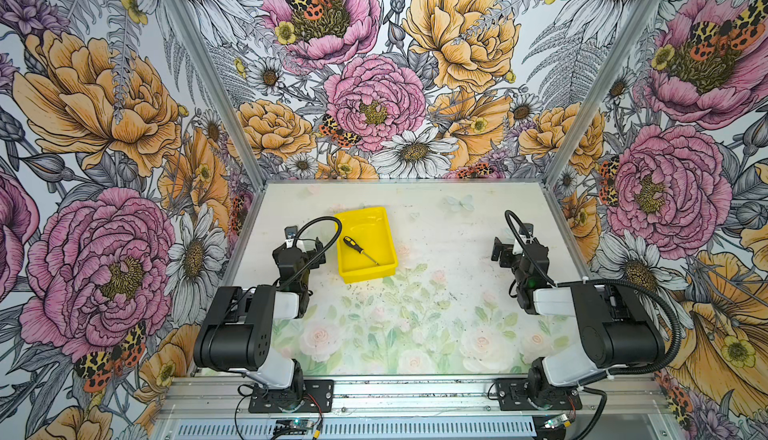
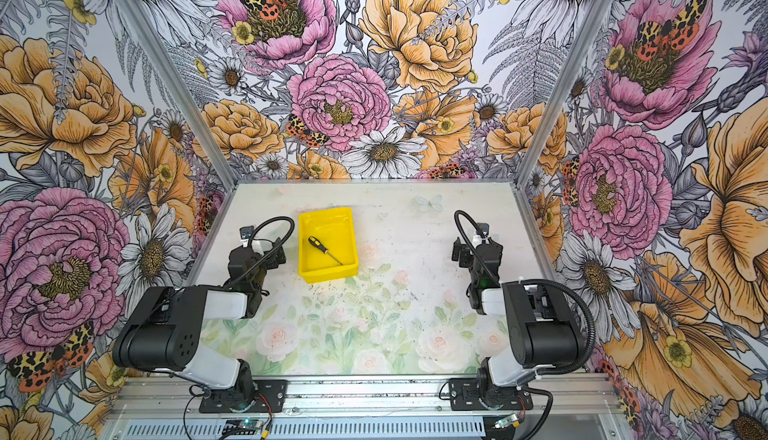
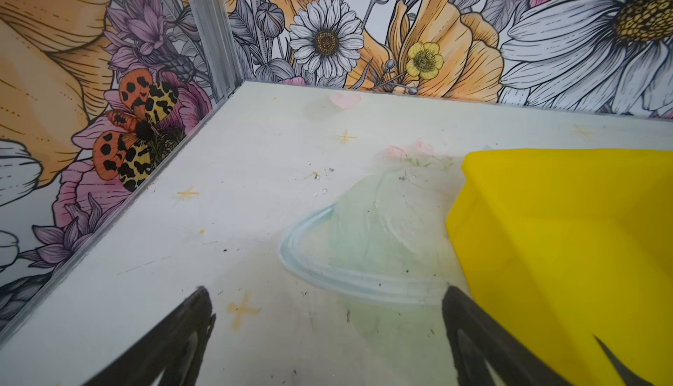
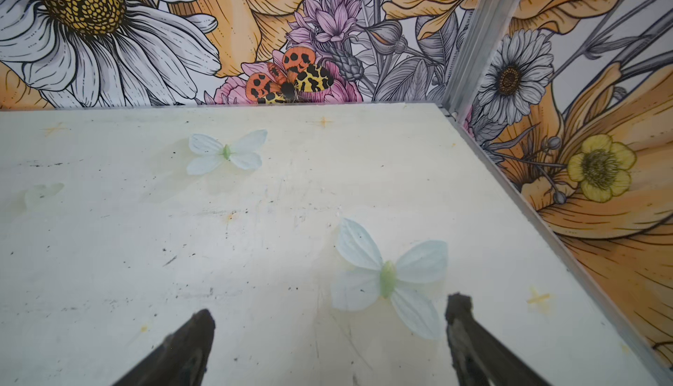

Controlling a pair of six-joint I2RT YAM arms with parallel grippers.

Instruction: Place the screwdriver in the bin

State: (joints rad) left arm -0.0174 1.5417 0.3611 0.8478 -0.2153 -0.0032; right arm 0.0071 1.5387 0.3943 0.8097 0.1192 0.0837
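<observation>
In both top views the screwdriver (image 1: 359,250) (image 2: 324,250), with a black-and-yellow handle and a thin shaft, lies slantwise on the floor of the yellow bin (image 1: 365,274) (image 2: 330,274). My left gripper (image 1: 307,246) (image 2: 272,251) (image 3: 326,289) stands open and empty just left of the bin, low over the table. In the left wrist view the bin's wall (image 3: 564,242) fills one side and only the end of the screwdriver's handle shows. My right gripper (image 1: 503,249) (image 2: 464,252) (image 4: 332,306) is open and empty, far right of the bin, over bare table.
Flower-printed walls with aluminium corner posts (image 1: 249,168) (image 1: 552,168) close the table (image 1: 436,230) on three sides. Pale butterflies (image 4: 388,278) are printed on the table mat. Both arm bases sit on the front rail (image 1: 415,396).
</observation>
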